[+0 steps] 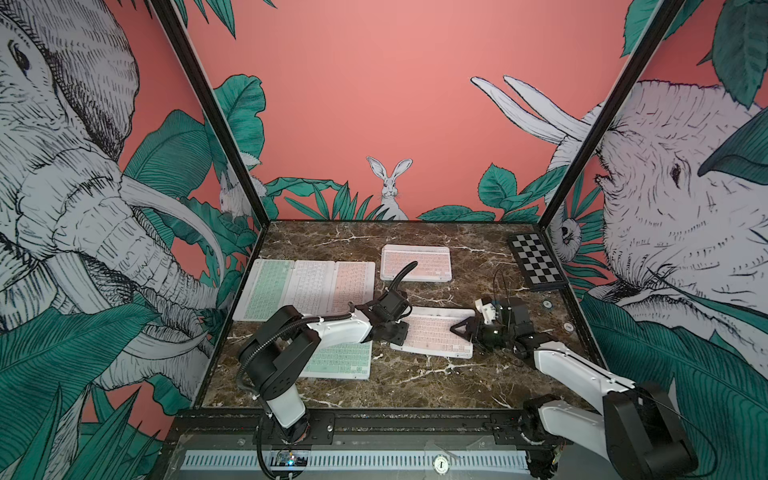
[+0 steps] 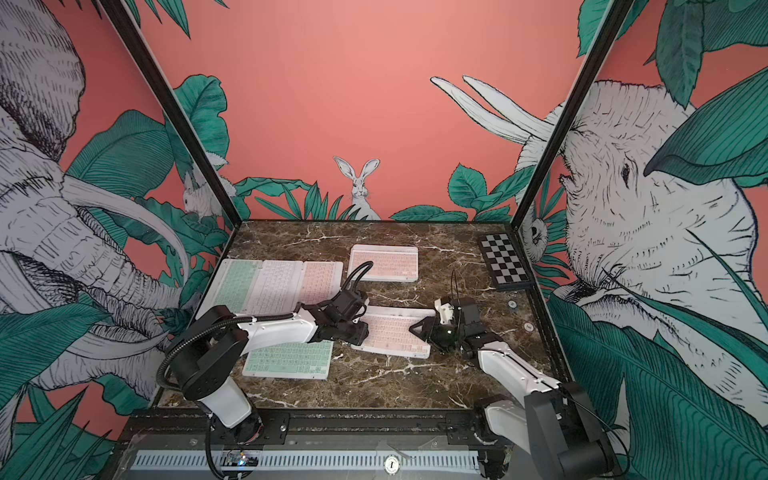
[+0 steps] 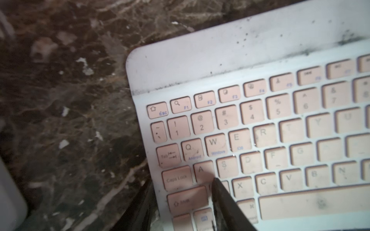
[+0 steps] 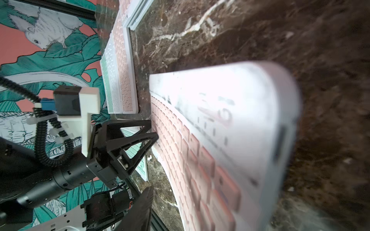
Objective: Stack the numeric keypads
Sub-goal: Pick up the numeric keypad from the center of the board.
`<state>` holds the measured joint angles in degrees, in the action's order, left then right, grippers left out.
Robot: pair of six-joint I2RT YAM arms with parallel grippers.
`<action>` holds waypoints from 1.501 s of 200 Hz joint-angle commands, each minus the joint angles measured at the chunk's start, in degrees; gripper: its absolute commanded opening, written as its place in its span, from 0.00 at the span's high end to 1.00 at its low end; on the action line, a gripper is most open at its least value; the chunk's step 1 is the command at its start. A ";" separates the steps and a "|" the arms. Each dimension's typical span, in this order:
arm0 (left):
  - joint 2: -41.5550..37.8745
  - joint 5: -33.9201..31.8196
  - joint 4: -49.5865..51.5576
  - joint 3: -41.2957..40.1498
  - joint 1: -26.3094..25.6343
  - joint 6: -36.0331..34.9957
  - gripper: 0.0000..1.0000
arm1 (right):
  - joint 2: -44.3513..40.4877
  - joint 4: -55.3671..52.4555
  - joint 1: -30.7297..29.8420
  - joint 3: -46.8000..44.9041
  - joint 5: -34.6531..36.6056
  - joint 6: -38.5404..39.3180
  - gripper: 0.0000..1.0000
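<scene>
At the table's 10 o'clock lies a row of three keypads (image 1: 307, 286), side by side. At 8 o'clock lies a mint keypad (image 1: 340, 359), just beside the left gripper (image 1: 398, 332). That gripper is clamped on the 9 o'clock short end of the pink keypad (image 1: 434, 332). In the left wrist view its upper finger (image 3: 222, 200) presses on the keys by the A, and the other finger shows dark below the edge. The pink keypad sits mid-table, its long axis running from 9 toward 4 o'clock. The right gripper (image 1: 460, 329) meets the 4 o'clock end with one finger over the keys, but I cannot tell whether it grips the frame. Each arm is near its own end. A second pink keypad (image 1: 415, 262) lies apart at 12 o'clock and looks a likely base for stacking.
</scene>
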<state>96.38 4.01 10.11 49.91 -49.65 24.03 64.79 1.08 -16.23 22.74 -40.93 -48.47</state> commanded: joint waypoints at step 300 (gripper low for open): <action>-10.51 -8.52 16.71 10.96 7.19 5.24 0.49 | 3.94 -2.66 1.11 14.20 -9.69 4.28 1.00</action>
<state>90.56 -4.12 22.00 57.39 -44.99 29.26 66.74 -6.76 -15.31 32.45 -46.63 -41.47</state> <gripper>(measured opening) 0.502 0.101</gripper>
